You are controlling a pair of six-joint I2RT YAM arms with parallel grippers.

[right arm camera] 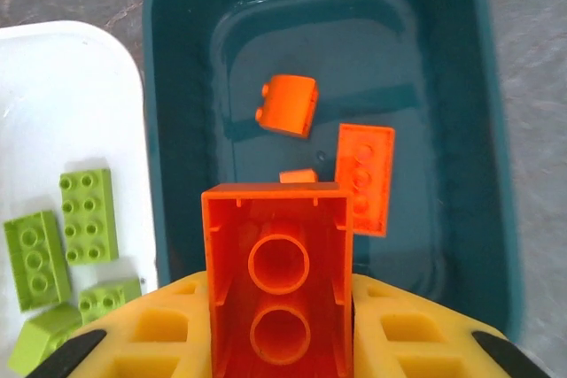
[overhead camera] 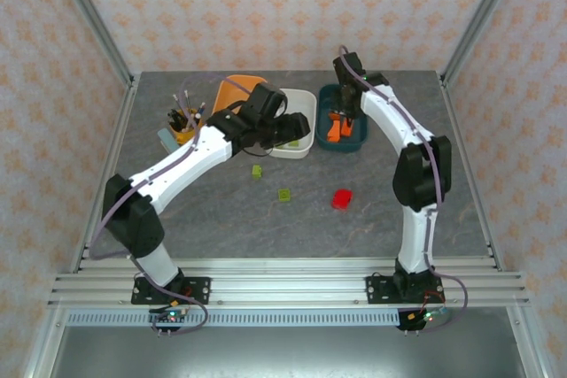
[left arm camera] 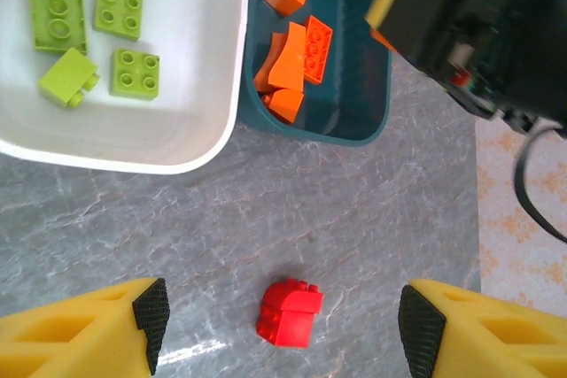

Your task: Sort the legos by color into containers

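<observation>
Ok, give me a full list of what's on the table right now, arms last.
Tubs: three at the far side: orange tub, white tub, teal tub.
Green legos: four, in white tub.
Loose green legos: two, mid-table.
Orange legos: about four, in teal tub.
Red lego: one, loose on table.
Brush cup: one, yellow, far left.
Left gripper: open, by white tub.
Right gripper: shut on one orange brick, over teal tub.

The left jointed arm (overhead camera: pixel 177 170) and the right jointed arm (overhead camera: pixel 414 232) share white rounded link shells, bulky black joint housings, a thin lilac cable (overhead camera: pixel 100 223) running alongside and a black bolted base plate (overhead camera: pixel 171 289); their jaws are yellow ribbed plastic with black textured pads (left arm camera: pixel 151 307).
</observation>
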